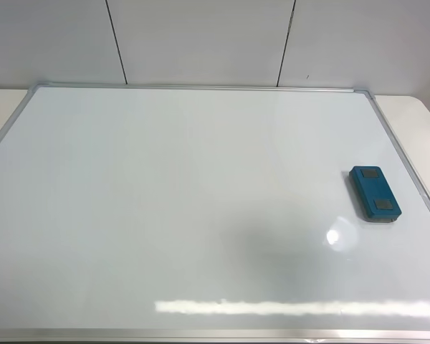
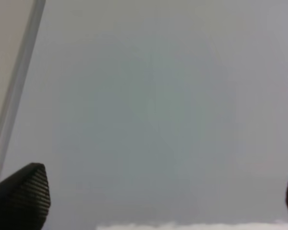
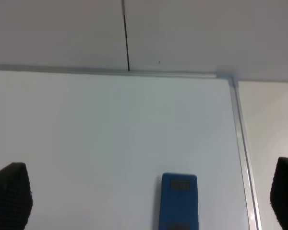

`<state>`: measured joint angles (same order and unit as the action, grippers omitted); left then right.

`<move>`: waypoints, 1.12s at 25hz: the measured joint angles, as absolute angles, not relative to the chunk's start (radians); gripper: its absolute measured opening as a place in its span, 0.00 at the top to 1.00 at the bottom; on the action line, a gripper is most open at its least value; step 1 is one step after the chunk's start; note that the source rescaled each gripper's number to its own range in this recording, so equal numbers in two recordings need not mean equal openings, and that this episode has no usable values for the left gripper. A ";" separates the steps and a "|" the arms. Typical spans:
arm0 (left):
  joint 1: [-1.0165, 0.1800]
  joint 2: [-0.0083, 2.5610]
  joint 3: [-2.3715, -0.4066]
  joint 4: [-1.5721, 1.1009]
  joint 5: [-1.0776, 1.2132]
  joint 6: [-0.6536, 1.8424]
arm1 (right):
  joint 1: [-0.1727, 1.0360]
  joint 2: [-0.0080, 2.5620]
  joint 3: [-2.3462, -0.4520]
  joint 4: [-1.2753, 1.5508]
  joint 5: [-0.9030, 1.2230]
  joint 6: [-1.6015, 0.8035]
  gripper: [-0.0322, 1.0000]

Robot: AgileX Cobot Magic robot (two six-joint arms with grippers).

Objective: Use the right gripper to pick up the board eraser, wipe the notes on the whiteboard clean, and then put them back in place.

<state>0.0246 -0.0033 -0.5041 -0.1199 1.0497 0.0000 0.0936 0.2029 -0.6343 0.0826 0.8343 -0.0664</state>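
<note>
The whiteboard fills most of the exterior high view, glossy white with a silver frame. No notes show on it in any view. The teal-blue board eraser lies flat on the board near its right edge, with two dark grey patches on top. No arm shows in the exterior high view. In the right wrist view my right gripper is open and empty, with the eraser lying on the board between and beyond its fingertips. My left gripper is open and empty over bare board.
A cream table shows beyond the board's right frame and at the far left. A panelled white wall stands behind the board's far edge. The board's left frame shows in the left wrist view.
</note>
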 joint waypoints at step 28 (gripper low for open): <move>0.025 -0.003 -0.504 -0.120 1.050 0.000 | 0.055 -0.004 -0.507 -0.021 1.085 0.021 0.00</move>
